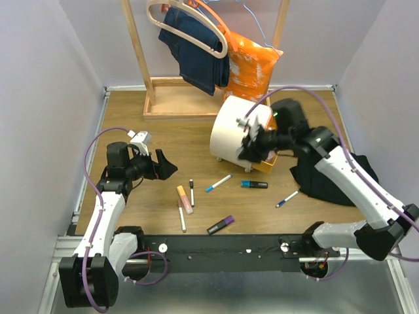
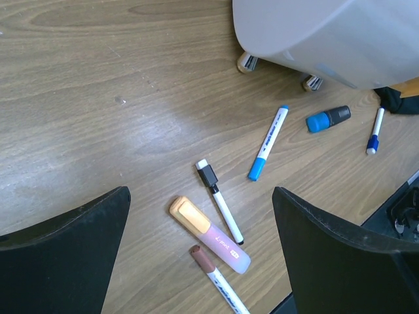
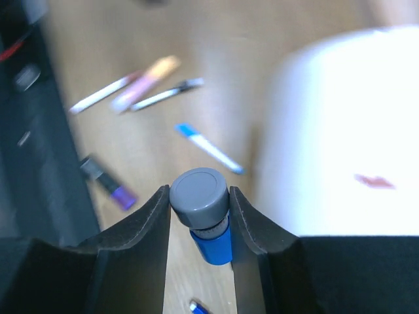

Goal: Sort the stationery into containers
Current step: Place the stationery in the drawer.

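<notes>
Right wrist view: a grey-capped blue marker (image 3: 199, 196) clamped in the right end effector (image 3: 200, 222), close to the cream-white cabinet (image 3: 340, 131).

Seen from above, that end effector is at the cabinet's front, where an orange drawer (image 1: 265, 163) shows. The left end effector (image 1: 165, 163) hangs with its jaws wide apart above the worktop (image 1: 183, 131), over an orange-pink highlighter (image 2: 209, 235), a black-capped pen (image 2: 219, 203) and a blue-capped pen (image 2: 268, 142). A purple marker (image 1: 221, 225) lies nearer the arm bases.
</notes>
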Controlling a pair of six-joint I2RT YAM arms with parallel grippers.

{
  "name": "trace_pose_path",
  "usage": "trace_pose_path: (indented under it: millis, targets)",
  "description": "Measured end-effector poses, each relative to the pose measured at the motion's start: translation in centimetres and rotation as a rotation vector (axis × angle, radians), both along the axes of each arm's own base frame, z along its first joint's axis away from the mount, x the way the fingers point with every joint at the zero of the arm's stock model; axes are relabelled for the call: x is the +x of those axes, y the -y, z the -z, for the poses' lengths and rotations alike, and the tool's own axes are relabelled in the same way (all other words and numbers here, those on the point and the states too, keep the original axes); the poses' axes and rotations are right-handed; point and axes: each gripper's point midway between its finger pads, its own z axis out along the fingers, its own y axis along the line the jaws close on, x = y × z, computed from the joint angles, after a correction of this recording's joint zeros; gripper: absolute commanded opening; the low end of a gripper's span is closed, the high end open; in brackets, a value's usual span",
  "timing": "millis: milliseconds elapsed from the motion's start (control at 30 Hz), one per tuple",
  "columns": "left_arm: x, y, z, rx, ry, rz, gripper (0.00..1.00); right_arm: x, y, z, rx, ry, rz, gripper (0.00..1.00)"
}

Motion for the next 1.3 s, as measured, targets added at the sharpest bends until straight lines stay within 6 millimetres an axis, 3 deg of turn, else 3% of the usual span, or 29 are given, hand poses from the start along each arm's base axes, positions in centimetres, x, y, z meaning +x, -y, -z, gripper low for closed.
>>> trace_pose_path:
  millis: [100,167,467,567,700,867,1000,1067,1100,1133,1200,1300]
  targets:
    - [0.0,0.0,0.1,-0.001,-0.012,0.004,0.99,5.4,3.7,-1.5,0.07,-0.025,0.283,0.01]
    - [0.1,0.0,0.0,-0.001,-0.013,0.005,0.99,8.5,6.4,-2.3,0.101,-0.026,0.468,0.01]
    - [0.9,0.0,-1.4,0.007,-0.008,0.009,0.99,14.2,12.5,-5.0,0.259,-0.065,0.906,0.01]
    - [1.4,-0.1,-2.2,0.021,-0.008,0.016,0.99,16.5,16.0,-4.3,0.302,-0.122,1.064,0.01]
    - [2.0,-0.2,-3.4,0.036,0.009,0.025,0.99,19.0,19.5,-2.0,0.323,-0.216,1.218,0.01]
    - [1.8,-0.3,-3.5,0.046,0.004,0.032,0.99,20.4,19.2,1.1,0.322,-0.339,1.235,0.01]
    - [1.6,-0.3,-3.3,0.047,-0.008,0.032,0.99,20.6,18.3,1.3,0.354,-0.385,1.213,0.03]
    - [1.5,-0.3,-3.2,0.047,-0.012,0.032,0.99,20.8,18.2,1.3,0.364,-0.393,1.217,0.19]
    - [1.5,-0.3,-3.1,0.047,-0.014,0.032,0.99,20.8,18.2,1.3,0.365,-0.394,1.218,0.36]
    - [1.4,-0.3,-3.1,0.047,-0.017,0.032,0.99,20.9,18.1,1.5,0.366,-0.4,1.221,0.42]
    - [1.4,-0.3,-3.1,0.047,-0.018,0.031,0.99,21.1,18.1,2.0,0.361,-0.414,1.229,0.51]
    - [1.4,-0.3,-3.0,0.048,-0.02,0.029,0.99,21.4,18.1,3.0,0.348,-0.44,1.241,0.52]
